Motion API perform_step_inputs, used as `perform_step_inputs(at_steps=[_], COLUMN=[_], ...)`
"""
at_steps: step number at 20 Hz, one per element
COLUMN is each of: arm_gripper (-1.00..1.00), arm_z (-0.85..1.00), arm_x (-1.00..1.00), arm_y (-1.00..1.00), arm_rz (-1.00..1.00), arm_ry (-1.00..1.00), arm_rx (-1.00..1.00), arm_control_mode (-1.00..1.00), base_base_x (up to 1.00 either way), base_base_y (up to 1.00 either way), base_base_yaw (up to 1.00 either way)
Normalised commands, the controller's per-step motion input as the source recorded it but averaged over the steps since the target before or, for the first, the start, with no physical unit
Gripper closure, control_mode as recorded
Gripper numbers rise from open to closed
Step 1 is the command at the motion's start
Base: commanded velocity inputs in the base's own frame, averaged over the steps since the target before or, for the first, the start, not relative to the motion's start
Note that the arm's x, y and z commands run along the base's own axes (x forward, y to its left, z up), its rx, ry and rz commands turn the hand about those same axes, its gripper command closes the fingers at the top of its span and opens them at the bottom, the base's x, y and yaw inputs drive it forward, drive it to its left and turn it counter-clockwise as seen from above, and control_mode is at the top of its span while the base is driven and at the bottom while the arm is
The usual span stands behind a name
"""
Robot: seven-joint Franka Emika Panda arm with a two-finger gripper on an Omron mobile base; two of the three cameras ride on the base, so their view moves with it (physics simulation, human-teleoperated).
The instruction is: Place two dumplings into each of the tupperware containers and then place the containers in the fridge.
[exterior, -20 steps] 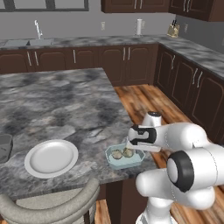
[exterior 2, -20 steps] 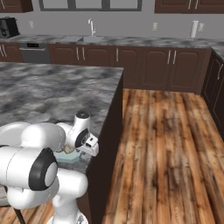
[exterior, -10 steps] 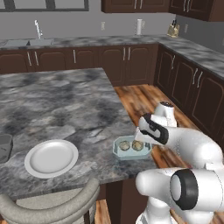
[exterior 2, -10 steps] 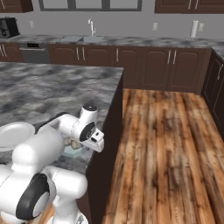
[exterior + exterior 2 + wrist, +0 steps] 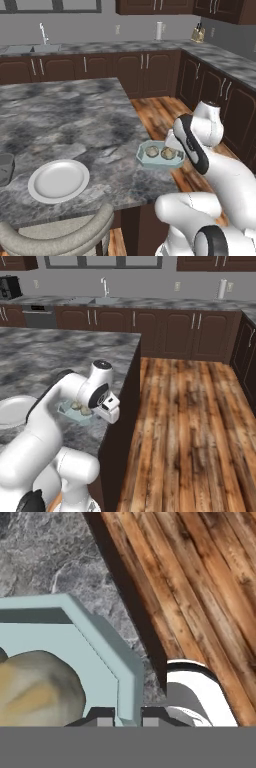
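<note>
The jaws pinch the rim of the teal container [image 5: 159, 156], one finger either side of its wall, near the counter's [image 5: 75, 125] floor-side edge. It holds two dumplings [image 5: 160, 152], probably gripped for carrying to the fridge.

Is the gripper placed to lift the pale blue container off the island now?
Probably yes. The gripper is shut on the rim of the pale blue container at the island's edge, two dumplings inside, nothing around it blocking a lift.

Kitchen, dark cabinets [image 5: 105, 67], sink faucet [image 5: 105, 286]
</note>
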Motion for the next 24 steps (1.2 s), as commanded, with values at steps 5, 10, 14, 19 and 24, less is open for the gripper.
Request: perform_step_inputs(at_steps=[5, 10, 14, 19, 24], arm_gripper=[1.00, 1.00, 1.00, 1.00, 1.00], arm_z=[0.97, 0.98, 0.89, 0.77, 0.50], arm_x=[-0.42, -0.68, -0.58, -0.62, -0.65], arm_y=[0.05, 0.01, 0.20, 0.14, 0.01], arm_rz=[-0.14, -0.16, -0.17, -0.22, -0.19], arm_ry=[0.00, -0.02, -0.06, -0.01, 0.00], arm_rx=[0.00, 0.00, 0.00, 0.00, 0.00], arm_control_mode=[-1.00, -1.00, -1.00, -1.00, -1.00], base_base_x=[0.00, 0.00, 0.00, 0.00, 0.00], base_base_y=[0.00, 0.00, 0.00, 0.00, 0.00], base_base_yaw=[0.00, 0.00, 0.00, 0.00, 0.00])
